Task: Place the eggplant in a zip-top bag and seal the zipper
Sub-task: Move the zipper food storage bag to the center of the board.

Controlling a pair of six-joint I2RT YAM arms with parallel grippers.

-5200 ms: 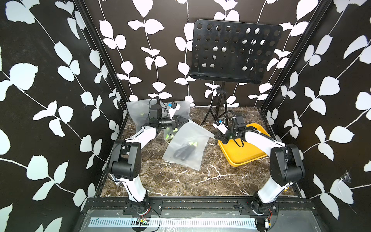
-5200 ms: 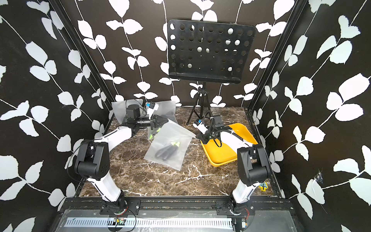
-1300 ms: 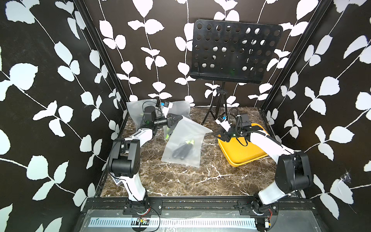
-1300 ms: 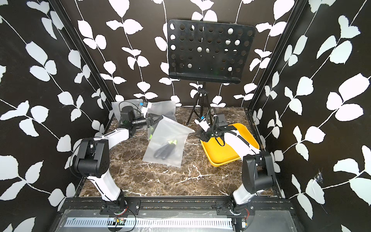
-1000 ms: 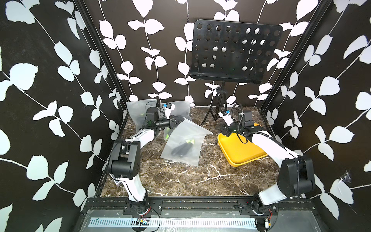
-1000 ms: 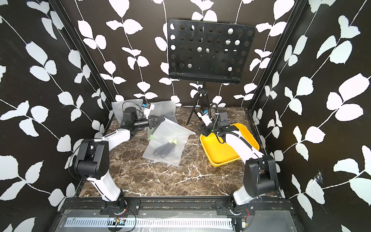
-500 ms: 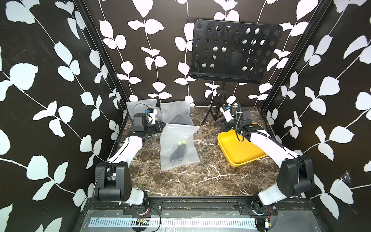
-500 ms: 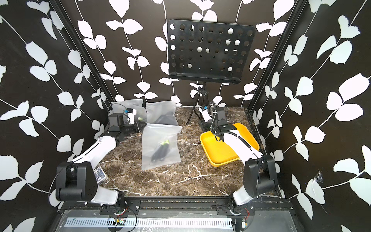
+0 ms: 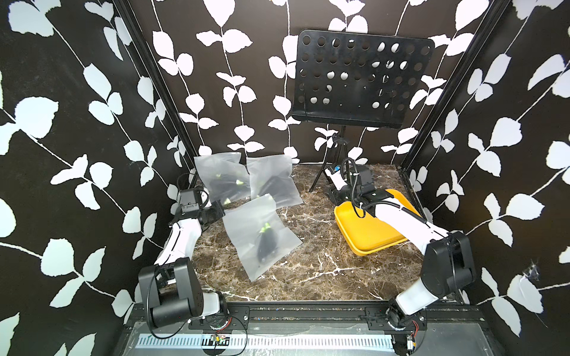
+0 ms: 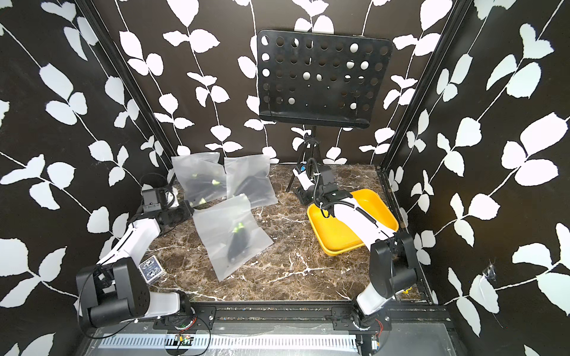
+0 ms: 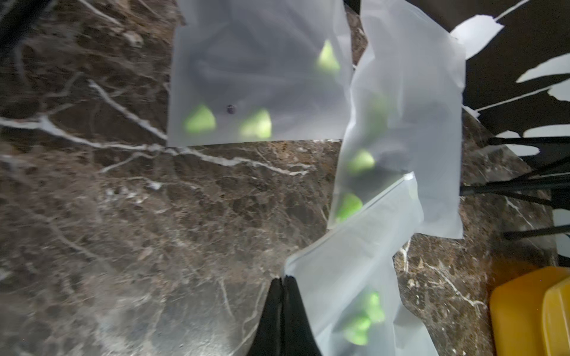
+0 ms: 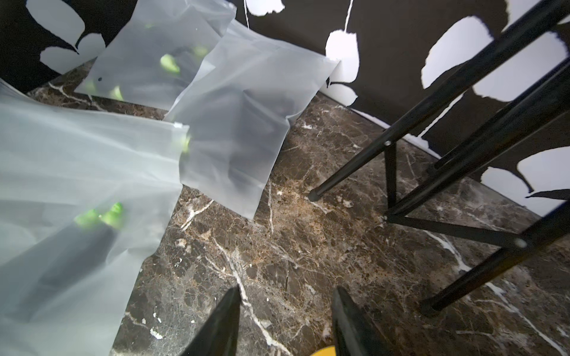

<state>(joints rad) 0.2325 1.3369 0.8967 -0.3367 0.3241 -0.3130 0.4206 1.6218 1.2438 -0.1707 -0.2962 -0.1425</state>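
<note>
I am pressing my left gripper [image 11: 282, 282] fully shut, with a corner of the zip-top bag [image 9: 246, 225] touching its fingertips (whether that corner is actually pinched between them, I cannot tell). The eggplant [image 9: 267, 243] is lying inside that bag, out past the fingertips toward my right gripper [image 12: 285, 308], which I am holding open just beside the yellow tray [image 9: 370, 240].

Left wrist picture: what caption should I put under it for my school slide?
Left gripper pinching a corner of the zip-top bag with the eggplant inside, over the marble table.
</note>
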